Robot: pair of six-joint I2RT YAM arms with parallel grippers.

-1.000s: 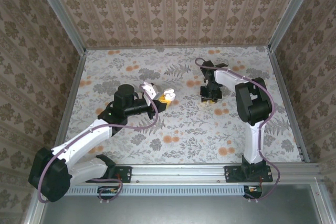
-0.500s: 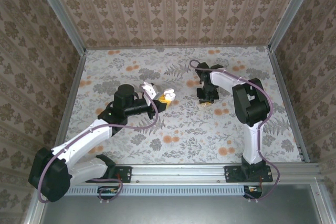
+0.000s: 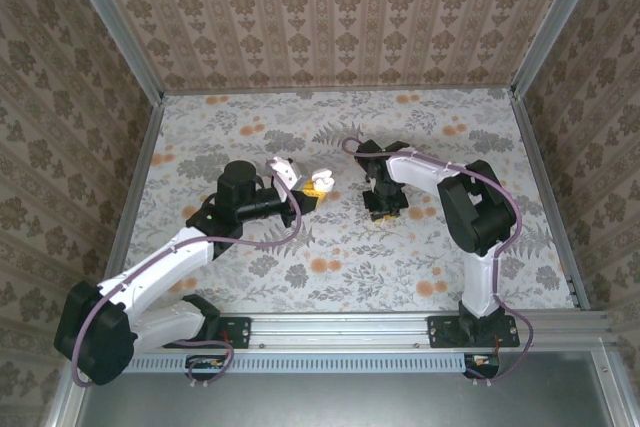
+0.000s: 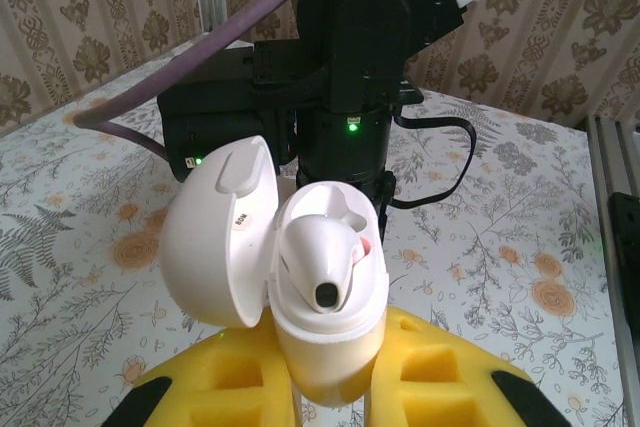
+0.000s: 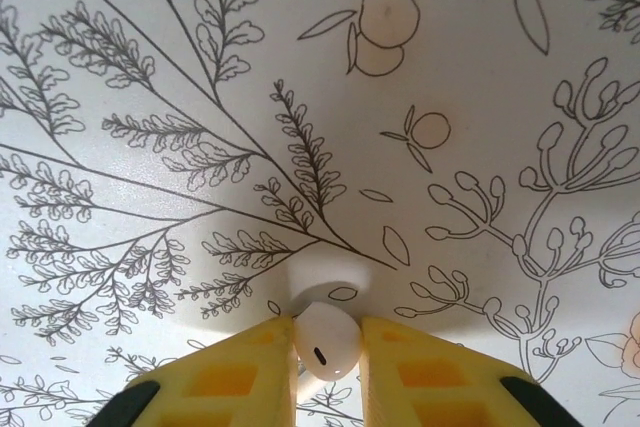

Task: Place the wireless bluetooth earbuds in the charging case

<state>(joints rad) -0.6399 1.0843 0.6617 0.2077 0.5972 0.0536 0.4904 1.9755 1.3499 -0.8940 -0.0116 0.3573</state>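
My left gripper (image 4: 330, 372) is shut on the white charging case (image 4: 335, 332), held upright between the yellow pads. The lid (image 4: 215, 232) is swung open to the left. One white earbud (image 4: 320, 259) sits in the case's well. From above, the case (image 3: 320, 179) is left of the table's centre. My right gripper (image 5: 325, 352) is shut on a second white earbud (image 5: 325, 340), held low over the floral cloth. In the top view the right gripper (image 3: 382, 209) hangs a short way right of the case, apart from it.
The flowered tablecloth (image 3: 330, 247) covers the whole floor, with patterned walls on three sides. The right arm's black wrist (image 4: 350, 77), green light on, stands just behind the open case. The metal rail (image 3: 350, 332) runs along the near edge.
The right gripper has moved left and nearer with the earbud, closing in on the case. The left arm and case have held still.
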